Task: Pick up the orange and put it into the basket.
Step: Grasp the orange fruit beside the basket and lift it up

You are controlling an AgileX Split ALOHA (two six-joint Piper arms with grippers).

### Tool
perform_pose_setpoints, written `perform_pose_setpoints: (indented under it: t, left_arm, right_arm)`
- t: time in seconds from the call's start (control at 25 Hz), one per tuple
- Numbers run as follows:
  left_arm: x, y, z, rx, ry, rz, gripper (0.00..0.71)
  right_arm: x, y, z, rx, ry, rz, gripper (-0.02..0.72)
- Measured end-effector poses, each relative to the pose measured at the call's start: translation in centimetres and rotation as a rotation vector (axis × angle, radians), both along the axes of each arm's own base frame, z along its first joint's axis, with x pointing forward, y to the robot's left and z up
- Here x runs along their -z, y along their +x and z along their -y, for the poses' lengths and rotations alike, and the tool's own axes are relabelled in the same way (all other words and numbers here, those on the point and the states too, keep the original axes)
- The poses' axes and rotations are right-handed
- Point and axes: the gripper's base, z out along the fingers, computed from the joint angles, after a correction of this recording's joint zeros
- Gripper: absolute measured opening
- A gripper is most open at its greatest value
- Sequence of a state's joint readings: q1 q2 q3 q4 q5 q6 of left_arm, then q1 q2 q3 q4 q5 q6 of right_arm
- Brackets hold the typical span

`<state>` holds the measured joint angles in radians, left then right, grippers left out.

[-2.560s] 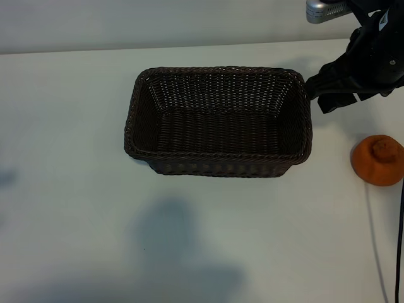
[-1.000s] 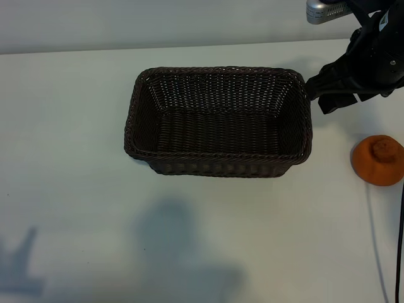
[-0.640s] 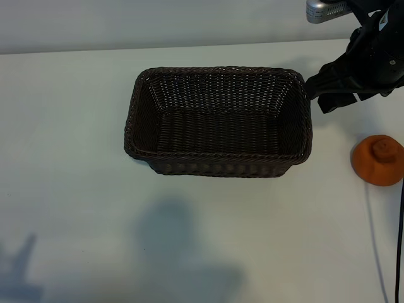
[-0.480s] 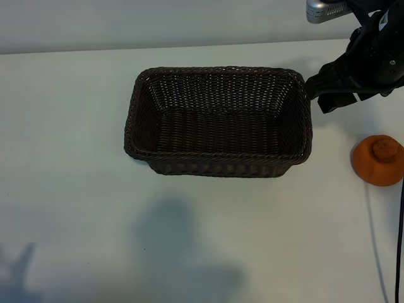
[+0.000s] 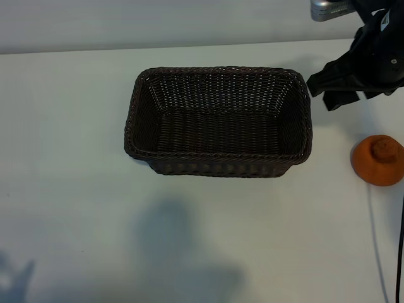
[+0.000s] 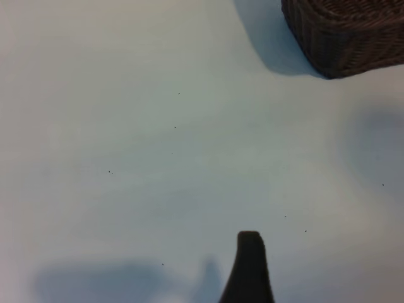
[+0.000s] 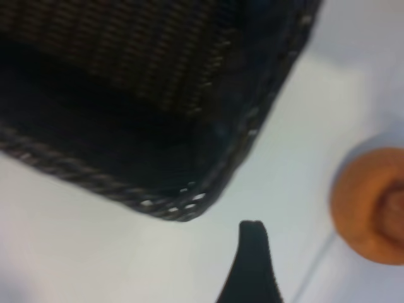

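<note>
Left of the basket (image 5: 218,120), only bare table (image 5: 69,158) is seen in the exterior view; the left arm is outside that view. In the left wrist view a single dark fingertip (image 6: 249,265) of the left gripper is shown above the table, apart from a corner of the basket; its jaws are spread, nothing between them. Just right of the basket's far right corner, the right gripper (image 5: 331,88) is held above the table, jaws spread and empty, the arm cut off by the frame. Right of the basket, the orange (image 5: 377,160) lies on the table, partly clipped at the edge.
</note>
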<state>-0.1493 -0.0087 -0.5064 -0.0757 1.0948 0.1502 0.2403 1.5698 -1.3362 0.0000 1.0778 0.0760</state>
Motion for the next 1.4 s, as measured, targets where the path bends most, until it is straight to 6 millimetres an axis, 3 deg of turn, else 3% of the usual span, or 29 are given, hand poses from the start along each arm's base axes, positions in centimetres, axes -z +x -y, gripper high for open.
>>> perform_pose_setpoints:
  t: [0.28, 0.6, 0.72, 1.16, 1.4]
  left_arm:
    - [0.0, 0.0, 0.0, -0.004, 0.0, 0.0, 0.594]
    - [0.0, 0.0, 0.1, -0.066, 0.0, 0.0, 0.594]
    - [0.0, 0.0, 0.1, -0.066, 0.0, 0.001, 0.594]
    - [0.1, 0.1, 0.1, -0.066, 0.002, -0.005, 0.594]
    - [0.1, 0.1, 0.1, -0.066, 0.002, -0.005, 0.594]
  right_arm:
    - [1.3, 1.0, 1.1, 0.077, -0.047, -0.023, 0.549]
    - [8.2, 2.2, 5.3, 0.224, -0.07, -0.195, 0.549]
    - [9.6, 1.9, 6.4, 0.259, -0.061, -0.205, 0.548]
    - [11.2, 2.1, 7.0, 0.278, -0.044, -0.169, 0.548]
    - [14.6, 2.8, 7.0, 0.278, -0.061, -0.249, 0.548]
